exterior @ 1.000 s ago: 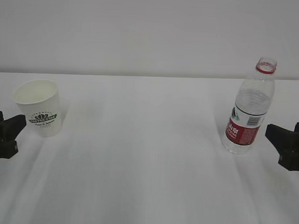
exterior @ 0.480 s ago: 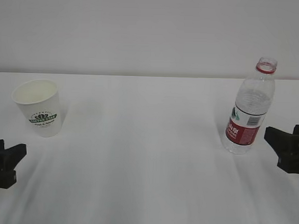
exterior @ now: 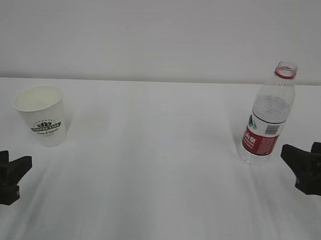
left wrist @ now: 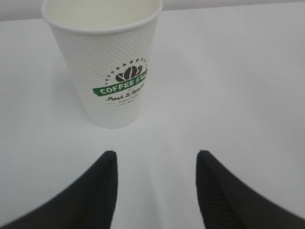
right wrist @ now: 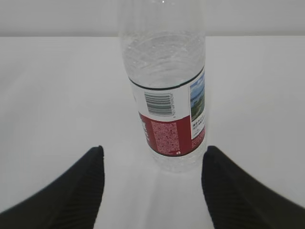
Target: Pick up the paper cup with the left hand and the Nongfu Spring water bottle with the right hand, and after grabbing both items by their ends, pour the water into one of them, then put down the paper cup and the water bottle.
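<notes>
The white paper cup point(exterior: 42, 116) with a green logo stands upright at the left of the table. The capless Nongfu Spring water bottle point(exterior: 268, 121), with its red label, stands upright at the right. My left gripper point(exterior: 21, 173) is open and sits in front of the cup, clear of it. In the left wrist view the cup point(left wrist: 112, 71) is well ahead of the open gripper point(left wrist: 155, 155). My right gripper point(exterior: 290, 164) is open just right of the bottle's base without touching it. The bottle point(right wrist: 167, 95) stands ahead of that gripper point(right wrist: 155, 150). I cannot make out the water.
The white table point(exterior: 159, 167) runs back to a plain white wall point(exterior: 163, 36). Nothing else stands on it between the cup and the bottle.
Both grippers have come down toward the table top, the left one farther, with the cup still ahead of it. Cup and bottle have not moved.
</notes>
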`<state>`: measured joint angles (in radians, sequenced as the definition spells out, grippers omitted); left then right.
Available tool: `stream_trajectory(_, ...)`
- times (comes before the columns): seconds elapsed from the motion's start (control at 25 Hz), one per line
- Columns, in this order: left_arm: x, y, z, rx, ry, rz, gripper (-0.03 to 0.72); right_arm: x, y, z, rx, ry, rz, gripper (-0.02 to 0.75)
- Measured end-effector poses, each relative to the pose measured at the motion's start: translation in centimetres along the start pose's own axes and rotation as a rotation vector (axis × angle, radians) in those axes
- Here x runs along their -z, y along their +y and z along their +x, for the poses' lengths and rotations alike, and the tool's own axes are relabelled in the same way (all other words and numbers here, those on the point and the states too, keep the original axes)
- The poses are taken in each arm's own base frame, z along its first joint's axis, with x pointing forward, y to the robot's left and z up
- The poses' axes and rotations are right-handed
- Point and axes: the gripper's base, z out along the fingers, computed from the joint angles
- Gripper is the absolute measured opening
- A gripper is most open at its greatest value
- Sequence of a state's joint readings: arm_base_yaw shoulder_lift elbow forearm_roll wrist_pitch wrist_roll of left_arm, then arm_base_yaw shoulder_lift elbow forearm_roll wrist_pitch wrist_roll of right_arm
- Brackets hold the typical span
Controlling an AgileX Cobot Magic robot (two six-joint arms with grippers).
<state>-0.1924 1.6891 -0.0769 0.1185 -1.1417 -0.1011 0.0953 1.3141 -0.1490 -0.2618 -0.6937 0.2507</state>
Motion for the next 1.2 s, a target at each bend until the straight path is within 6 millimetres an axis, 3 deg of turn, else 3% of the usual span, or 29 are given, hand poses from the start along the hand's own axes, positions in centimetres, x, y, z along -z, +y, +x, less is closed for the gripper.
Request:
stream_trajectory(0.56,0.0,-0.1,0.0,-0.003,-0.002,0.007,0.39,-2.0,-0.1,2.1,-0.028,0.013,-0.036,0.485)
stream_trajectory(1.2,0.0,-0.1,-0.1,-0.003,-0.006,0.008,0.39,-3.1,-0.6,2.7,-0.025,-0.068,-0.013,0.485)
